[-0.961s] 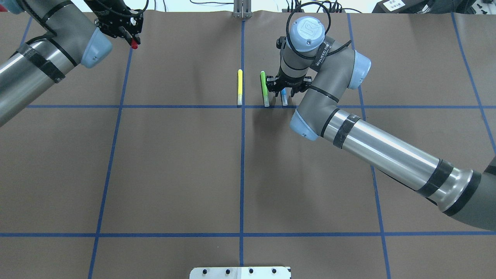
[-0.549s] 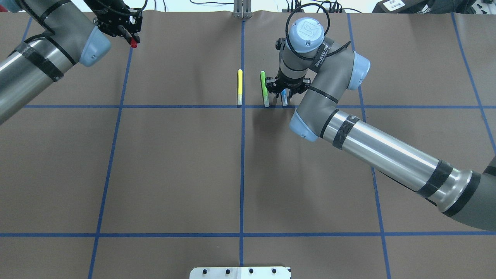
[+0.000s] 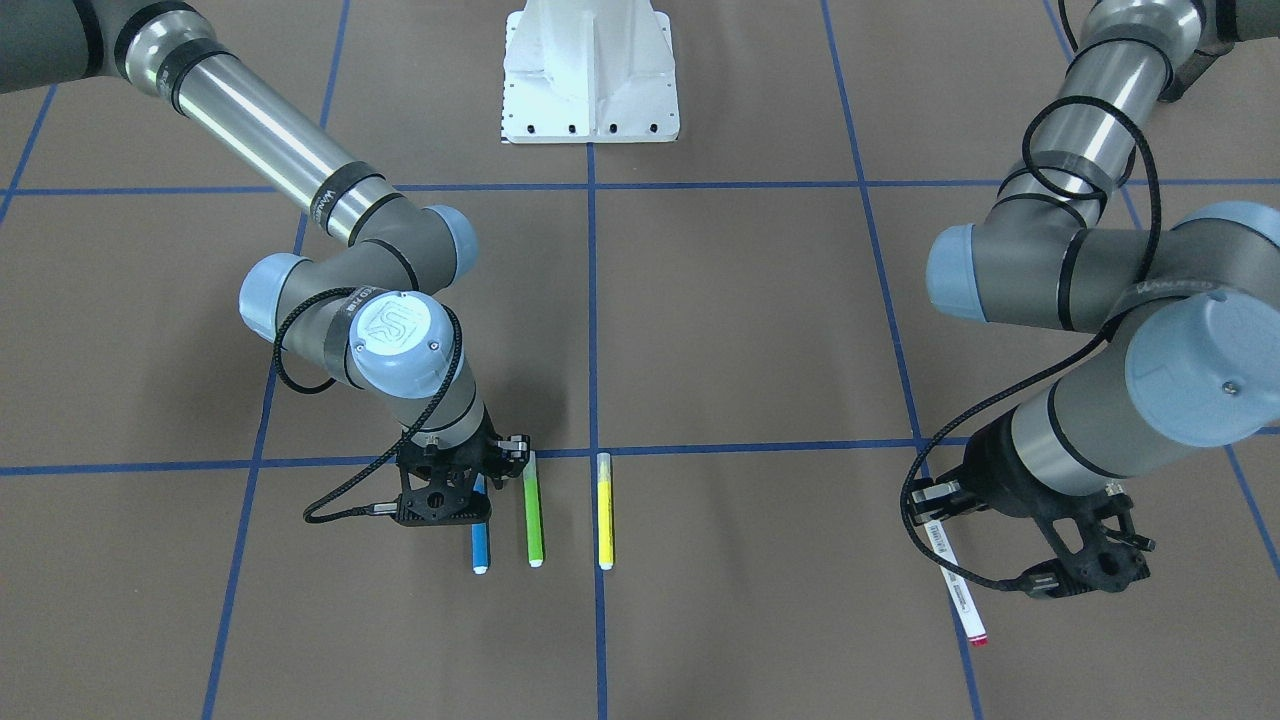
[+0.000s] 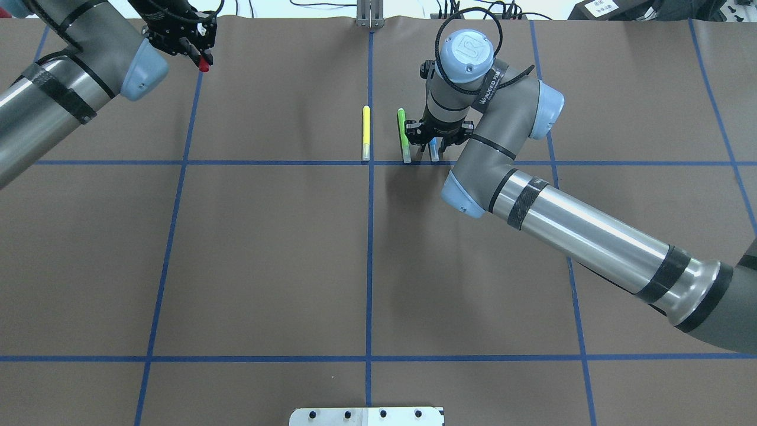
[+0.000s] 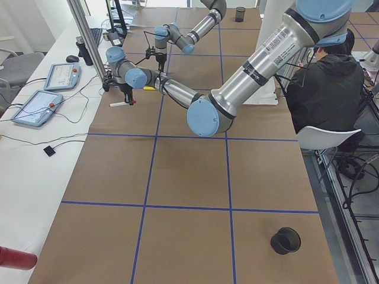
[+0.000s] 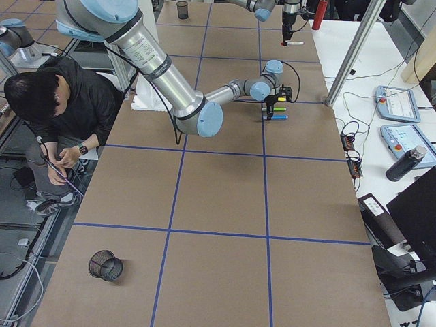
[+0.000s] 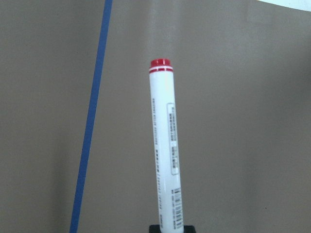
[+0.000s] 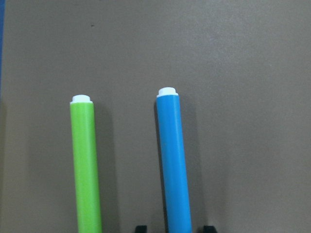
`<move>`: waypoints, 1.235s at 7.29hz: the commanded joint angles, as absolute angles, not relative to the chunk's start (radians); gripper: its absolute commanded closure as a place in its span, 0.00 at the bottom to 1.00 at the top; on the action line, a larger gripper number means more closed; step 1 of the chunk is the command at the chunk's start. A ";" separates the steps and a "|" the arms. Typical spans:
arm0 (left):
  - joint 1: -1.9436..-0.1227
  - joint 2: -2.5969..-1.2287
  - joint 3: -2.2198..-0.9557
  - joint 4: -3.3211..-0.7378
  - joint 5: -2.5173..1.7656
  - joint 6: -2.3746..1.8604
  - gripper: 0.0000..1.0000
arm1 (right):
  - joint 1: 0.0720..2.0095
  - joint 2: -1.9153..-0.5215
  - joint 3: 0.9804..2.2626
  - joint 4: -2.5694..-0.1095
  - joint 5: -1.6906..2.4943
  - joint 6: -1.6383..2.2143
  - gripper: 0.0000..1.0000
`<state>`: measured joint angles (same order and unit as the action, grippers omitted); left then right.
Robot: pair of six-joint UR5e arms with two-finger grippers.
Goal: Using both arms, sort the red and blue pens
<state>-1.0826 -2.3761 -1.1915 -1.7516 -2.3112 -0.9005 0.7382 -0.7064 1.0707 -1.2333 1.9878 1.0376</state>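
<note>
- Left gripper (image 3: 938, 510) was clamped on one end of the red pen (image 3: 957, 585). The white barrel stuck out from the fingertips, with its red-ringed end farthest from the grip.
- That pen was far out on the robot's left side of the table (image 3: 750, 330), close beside one of the blue tape lines (image 7: 90, 141). It hung clear of the brown cover.
- Left arm (image 4: 35, 112) reached to the far left corner of the grid, wrist bent down over the pen.
- Right gripper (image 4: 433, 148) was down low over the blue pen (image 3: 481, 545). Its jaws stood apart, one on either side of the barrel, and the wrist view showed a narrow gap on each side, so there was no pinch.
- Blue pen lay flat on the cover, just to the robot's right of the centre line. Its white tip pointed away from the robot.
- Green marker (image 3: 533, 515) lay just beside the blue pen and parallel to it, not touching.
- Yellow marker (image 3: 604, 510) came next in the row, parallel again and close beside the centre tape line.
- Right arm (image 4: 579, 231) stretched across from the robot's right, elbow folded above the pens.
- White pedestal (image 3: 590, 70) stood at the robot's edge of the table.
- A person (image 5: 328, 77) in a dark top sat beside the table, head lowered.
</note>
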 commanded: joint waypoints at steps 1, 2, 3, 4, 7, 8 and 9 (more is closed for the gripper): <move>-1.083 -2.376 -1.195 -1.752 -2.312 -0.900 1.00 | 0.736 -0.709 1.071 -1.233 1.988 1.037 0.50; -1.083 -2.376 -1.195 -1.752 -2.312 -0.900 1.00 | 0.736 -0.709 1.071 -1.233 1.988 1.037 0.51; -1.081 -2.376 -1.195 -1.752 -2.312 -0.900 1.00 | 0.736 -0.713 1.069 -1.233 1.990 1.037 0.52; -1.081 -2.376 -1.195 -1.752 -2.312 -0.900 1.00 | 0.736 -0.715 1.071 -1.233 1.990 1.037 0.56; -1.081 -2.376 -1.195 -1.752 -2.312 -0.900 1.00 | 0.738 -0.713 1.074 -1.233 1.991 1.037 1.00; -1.081 -2.376 -1.195 -1.752 -2.312 -0.900 1.00 | 0.742 -0.709 1.077 -1.233 2.017 1.035 1.00; -1.083 -2.376 -1.195 -1.752 -2.312 -0.900 1.00 | 0.750 -0.703 1.100 -1.241 2.026 1.043 1.00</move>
